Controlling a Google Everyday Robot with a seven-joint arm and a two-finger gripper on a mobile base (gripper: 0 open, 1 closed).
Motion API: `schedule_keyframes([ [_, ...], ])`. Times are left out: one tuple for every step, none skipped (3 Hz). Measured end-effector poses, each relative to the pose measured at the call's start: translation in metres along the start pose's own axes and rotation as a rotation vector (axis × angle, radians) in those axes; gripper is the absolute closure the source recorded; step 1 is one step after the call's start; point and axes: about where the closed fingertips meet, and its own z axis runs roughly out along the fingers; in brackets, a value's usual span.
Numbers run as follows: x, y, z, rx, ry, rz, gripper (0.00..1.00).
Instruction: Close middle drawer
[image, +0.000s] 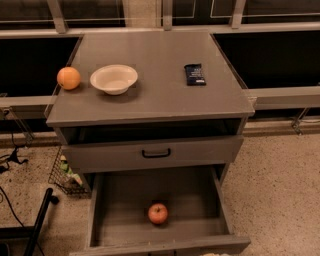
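Observation:
A gray cabinet (150, 100) stands in the middle of the view. The middle drawer (105, 195) is pulled far out toward me. Its long deep tray is open, with a red apple (158, 213) lying on its floor near the front. Its low front (165, 245) runs along the bottom edge of the view, and its handle is cut off there. Above it is another gray drawer front (100, 156) with a black loop handle (156, 153) and a dark gap over it. The tip of my gripper is just in view at the bottom edge, right of centre.
On the cabinet top are an orange (68, 78), a white bowl (114, 78) and a dark snack bar (194, 74). A wire basket (65, 175) sits on the floor at the left. A black bar (40, 220) slants up at the lower left. Speckled floor lies to the right.

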Motion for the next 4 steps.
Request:
schedule_keyframes([
  [-0.007,-0.012,0.016,0.004,-0.013,-0.001,1.00],
  [-0.019,-0.024,0.028,0.010,-0.029,-0.011,1.00],
  [-0.036,-0.038,0.039,0.019,-0.053,-0.026,1.00],
  [-0.076,-0.064,0.059,0.033,-0.104,-0.065,1.00],
])
